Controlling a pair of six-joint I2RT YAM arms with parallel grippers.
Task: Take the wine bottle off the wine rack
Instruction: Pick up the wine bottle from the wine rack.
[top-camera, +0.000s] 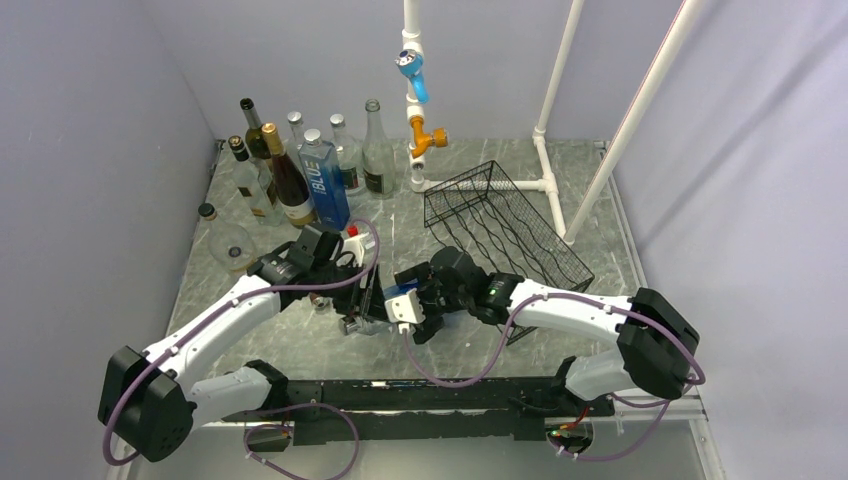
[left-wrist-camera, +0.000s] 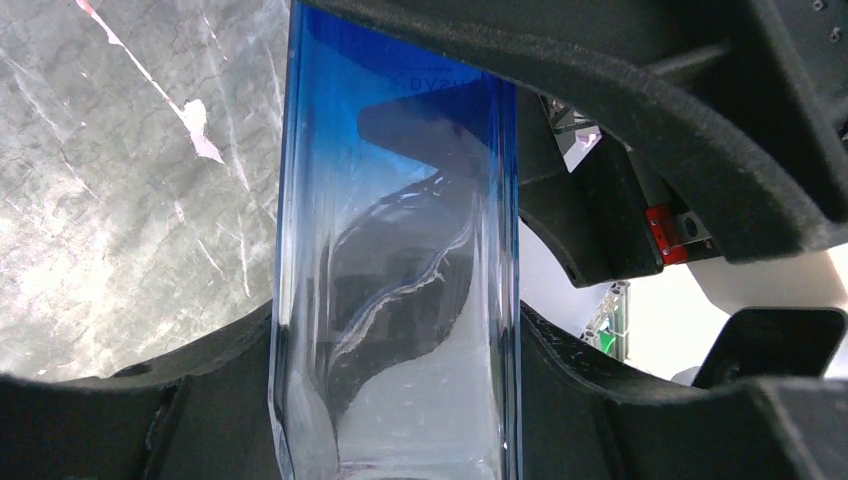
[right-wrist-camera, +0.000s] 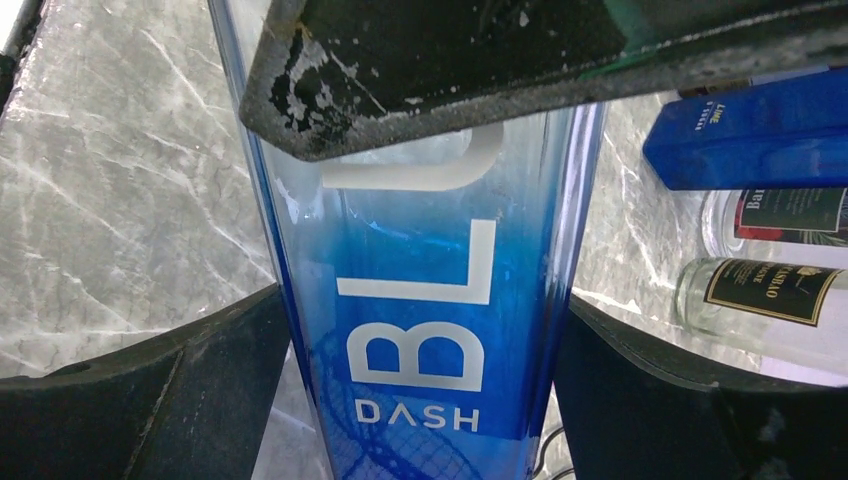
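Observation:
A square glass wine bottle (left-wrist-camera: 400, 250), blue at one end and clear at the other, reads "BLUE DASH" on its face (right-wrist-camera: 425, 330). It is held low over the table between both arms, in front of the black wire wine rack (top-camera: 505, 225). My left gripper (left-wrist-camera: 395, 400) is shut on its clear part, fingers pressed to both sides. My right gripper (right-wrist-camera: 425, 400) straddles the blue part, open, with a sliver of table showing beside one finger (right-wrist-camera: 200, 400). From above, the two grippers (top-camera: 358, 300) (top-camera: 392, 312) meet and largely hide the bottle.
Several upright bottles stand at the back left, among them a second blue one (top-camera: 324, 180). A round clear bottle (top-camera: 225, 240) stands nearer the left wall. A white pipe frame (top-camera: 545, 180) with coloured fittings (top-camera: 420, 130) rises behind the rack.

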